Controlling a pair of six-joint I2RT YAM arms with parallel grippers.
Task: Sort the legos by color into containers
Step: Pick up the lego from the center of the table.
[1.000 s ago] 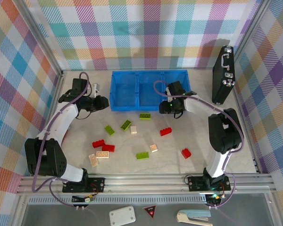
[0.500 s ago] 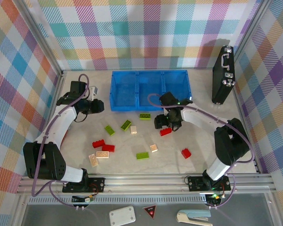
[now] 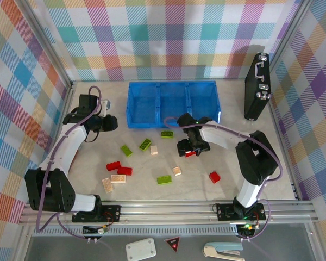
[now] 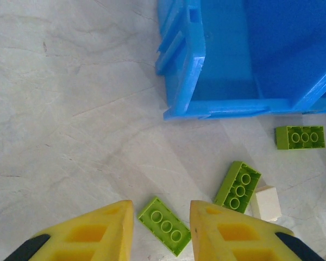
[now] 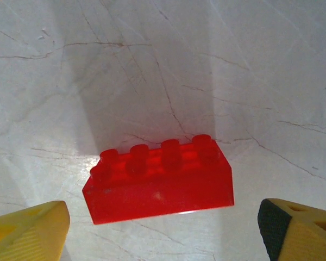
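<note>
The blue tray (image 3: 133, 106) with three compartments stands at the back centre, and its left corner (image 4: 189, 70) shows in the left wrist view. Red, lime and tan legos lie scattered in front of it. My right gripper (image 3: 189, 147) hangs low and open over a red lego (image 5: 158, 182), one finger on each side of it, not touching (image 5: 162, 232). My left gripper (image 3: 110, 123) hovers left of the tray, jaws drawn close with nothing between them (image 4: 162, 207). Below it lie lime legos (image 4: 164, 225) (image 4: 238, 186) (image 4: 300, 137) and a tan one (image 4: 266, 202).
A black case (image 3: 256, 87) stands near the right wall. More legos lie near the front: red (image 3: 214, 176), red (image 3: 119, 168), tan (image 3: 118, 178), lime (image 3: 164, 179), tan (image 3: 177, 171). Plaid walls close three sides; a metal rail (image 3: 163, 209) runs along the front.
My right gripper has come away from the tray's front edge, dropped over the red lego and opened wide. The left arm has barely shifted.
</note>
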